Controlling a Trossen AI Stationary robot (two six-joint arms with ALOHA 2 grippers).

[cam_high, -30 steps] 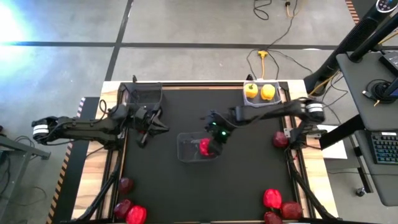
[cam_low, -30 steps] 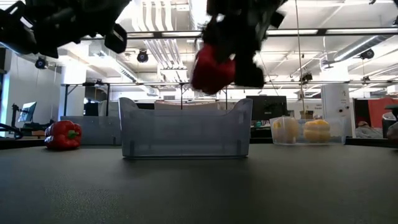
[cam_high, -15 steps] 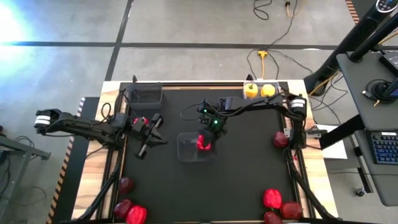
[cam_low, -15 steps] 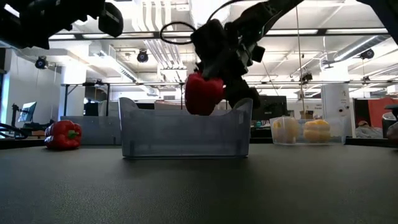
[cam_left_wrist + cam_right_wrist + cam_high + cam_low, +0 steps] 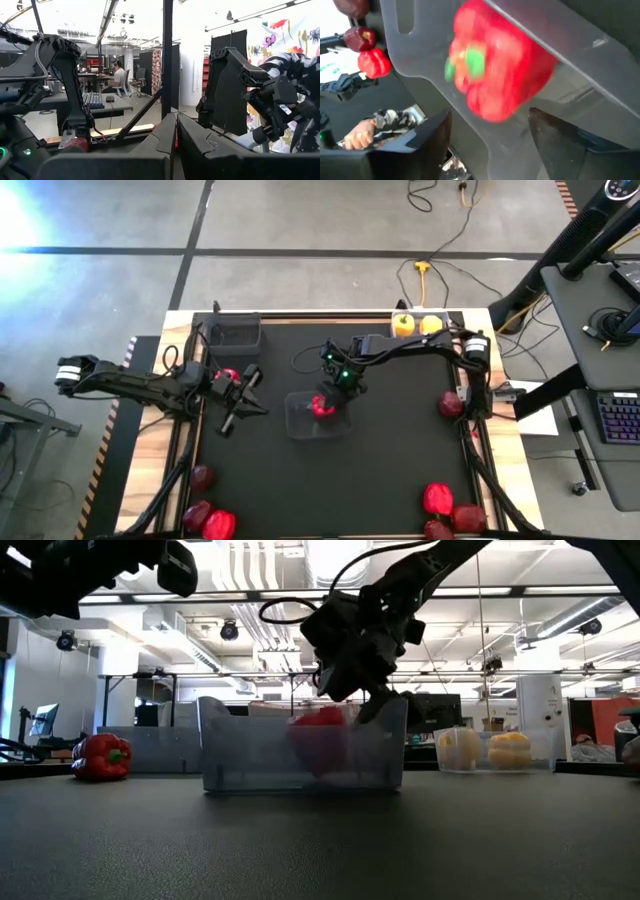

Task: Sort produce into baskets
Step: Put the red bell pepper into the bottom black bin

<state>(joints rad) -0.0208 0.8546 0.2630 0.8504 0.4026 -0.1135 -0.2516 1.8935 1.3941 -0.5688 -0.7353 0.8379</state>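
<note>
While the black mat (image 5: pixel 400 470) lies under ceiling strip lights, the right gripper (image 5: pixel 338 385) hangs spread above the clear basket (image 5: pixel 318 418), where a red pepper (image 5: pixel 321 406) sits; the left gripper (image 5: pixel 240 392) waits pressed together.

A grey concrete floor (image 5: pixel 300 270) is seen around the table, crossed by dark lines. A yellow plug (image 5: pixel 423 267) and its cable are laid on the floor at 12 o'clock of the table. A desk (image 5: pixel 600 310) with a keyboard (image 5: pixel 620 418) is placed at 3 o'clock. In the low view, white ceiling pipes (image 5: pixel 250 580) and strip lights are shown above an open workshop. In the left wrist view, a seated person (image 5: pixel 119 80) is seen far off at a desk, and a flowered curtain (image 5: pixel 295 35) is hung nearby.
</note>
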